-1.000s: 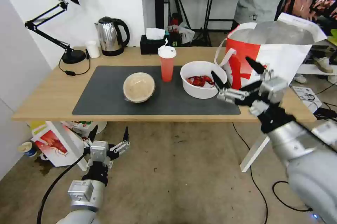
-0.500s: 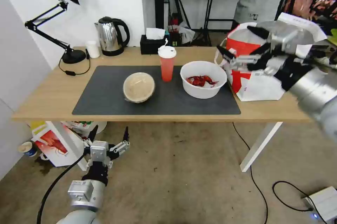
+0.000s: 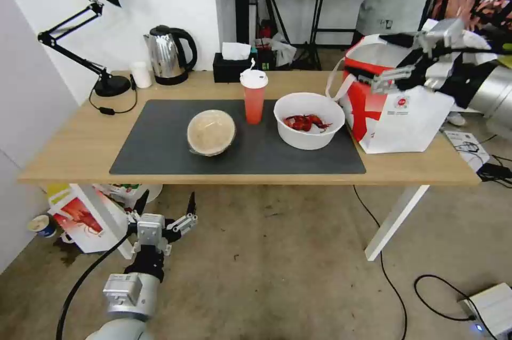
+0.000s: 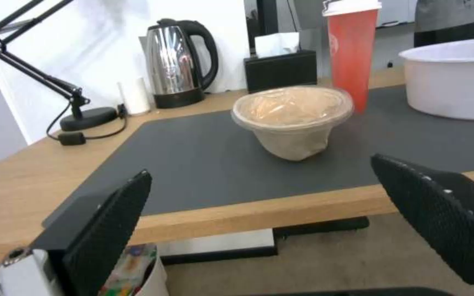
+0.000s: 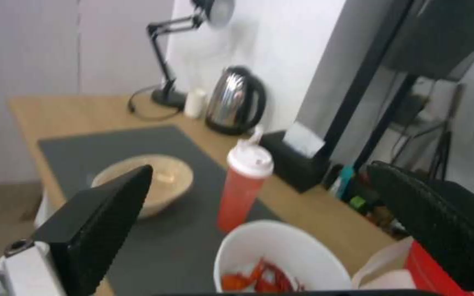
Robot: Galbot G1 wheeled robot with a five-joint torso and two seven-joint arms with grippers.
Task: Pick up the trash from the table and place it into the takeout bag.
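Our left gripper [image 3: 165, 207] is hanging spread in front of the light-wood table [image 3: 64, 153] at seven o'clock. The tan lidded bowl [image 3: 211, 132], red lidded cup [image 3: 254, 96] and white bowl of crayfish shells [image 3: 308, 120] are sitting untouched on the mat. We are swinging our right gripper [image 3: 388, 58], spread and empty, up over the red-and-white foil-lined takeout bag [image 3: 405, 116] at two o'clock, so nothing is bagged yet.

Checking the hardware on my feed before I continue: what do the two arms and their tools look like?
Both arms are silver-grey metal cylinders ending in a black wrist section. Each tool has a silver block body with two long black fingers tapering to points; the wrist views show finely textured black pads. The left tool has a black cable looping from its arm. The right tool has a matching build.
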